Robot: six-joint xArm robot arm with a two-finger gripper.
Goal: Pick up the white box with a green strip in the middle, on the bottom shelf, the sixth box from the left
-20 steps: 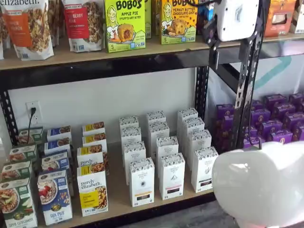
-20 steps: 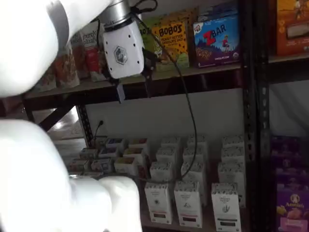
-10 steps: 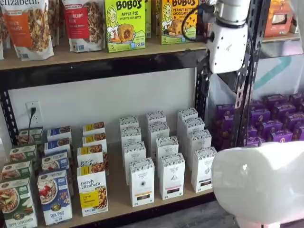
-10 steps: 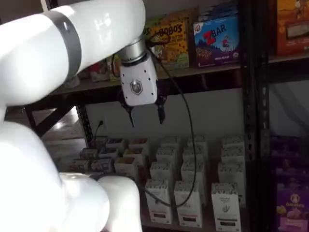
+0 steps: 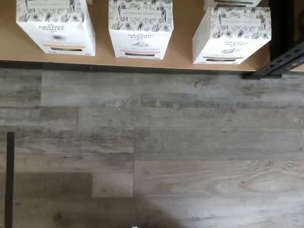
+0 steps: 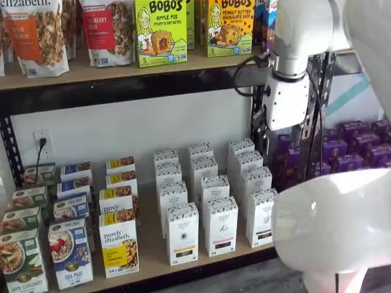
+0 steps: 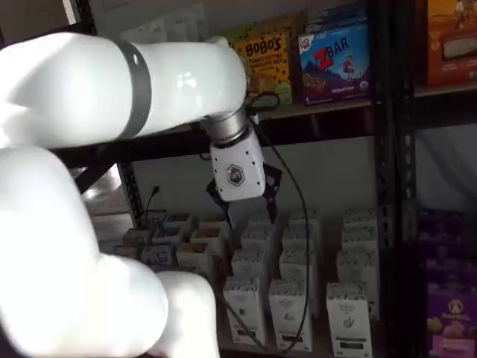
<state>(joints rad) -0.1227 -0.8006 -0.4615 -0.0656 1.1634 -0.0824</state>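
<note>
The tool (image 7: 246, 211) hangs with its fingers spread wide and nothing between them, over the floor in front of the bottom shelf (image 6: 153, 247). The white box with a green strip (image 6: 262, 218) stands at the near edge of that shelf, rightmost of the front white boxes, just beside the black upright (image 6: 317, 104). Wood-look floor (image 5: 152, 152) lies in front of the shelf

Soft even room light, brightest on the blurred white arm (image 7: 89, 97) close to the lens, while the shelves behind it sit dimmer, hazy and slightly out of focus.
</note>
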